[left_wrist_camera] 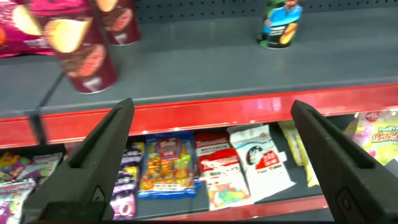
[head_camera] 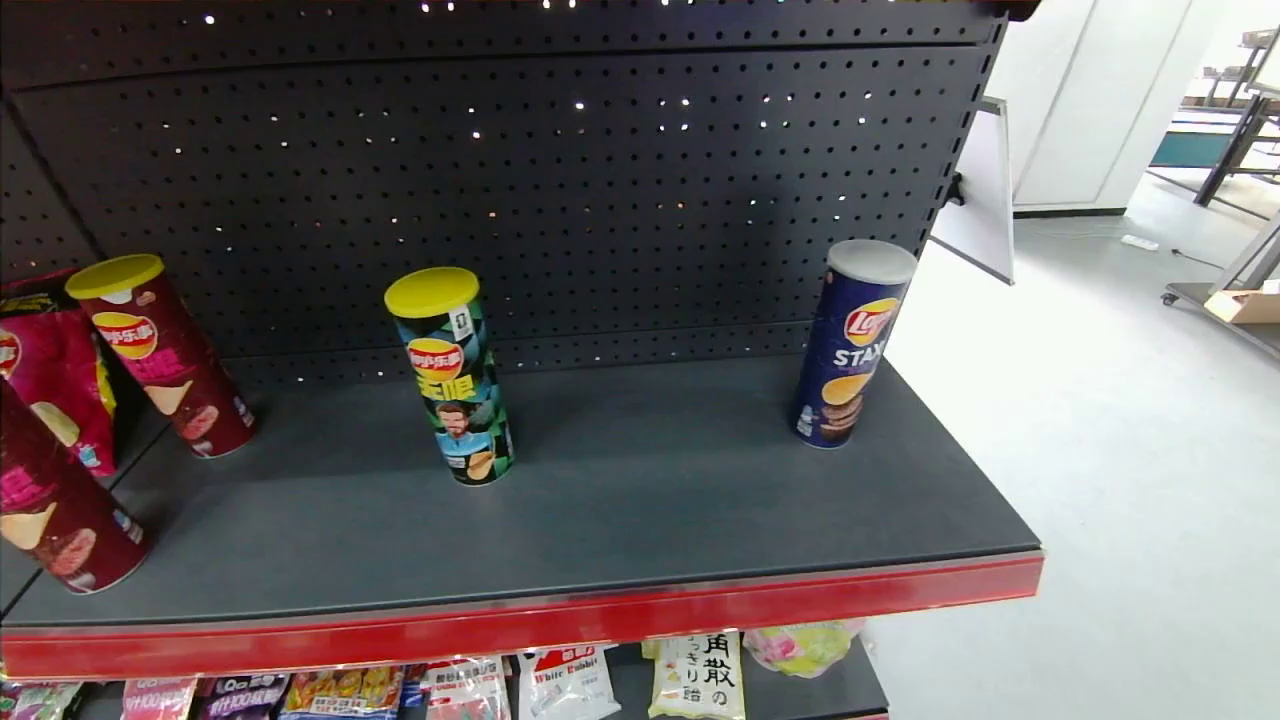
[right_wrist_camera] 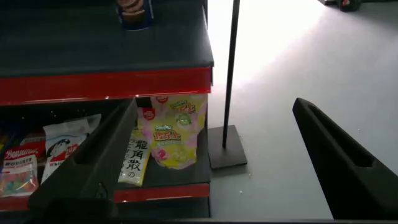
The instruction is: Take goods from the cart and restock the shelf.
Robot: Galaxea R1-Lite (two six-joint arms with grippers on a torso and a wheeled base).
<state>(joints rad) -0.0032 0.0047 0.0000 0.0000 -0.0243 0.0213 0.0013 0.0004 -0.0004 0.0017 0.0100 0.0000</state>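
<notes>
The dark grey shelf board with a red front strip (head_camera: 650, 480) carries four upright tubular chip cans in front of a black perforated back panel (head_camera: 600, 180). A blue can with a grey lid (head_camera: 848, 345) stands near the shelf's right end. A black-and-green can with a yellow lid (head_camera: 455, 378) stands around the middle, well apart from the blue one. A maroon can with a yellow lid (head_camera: 165, 355) stands farther left towards the back, and a second maroon can (head_camera: 55, 510) is at the left edge near the front. Red chip bags (head_camera: 45, 380) lean behind the maroon cans.

On the lower shelf lie snack packets, among them a white packet with black characters (head_camera: 695, 675) and a pale yellow-green bag (head_camera: 800, 645) at the right end.

The left gripper (left_wrist_camera: 211, 106) is spread wide and empty, level with the red strip, facing the lower shelf's packets. The right gripper (right_wrist_camera: 214, 102) is likewise released and holds nothing, off the shelf's right corner, with a thin black pole on a square base (right_wrist_camera: 231, 74) just beyond.
</notes>
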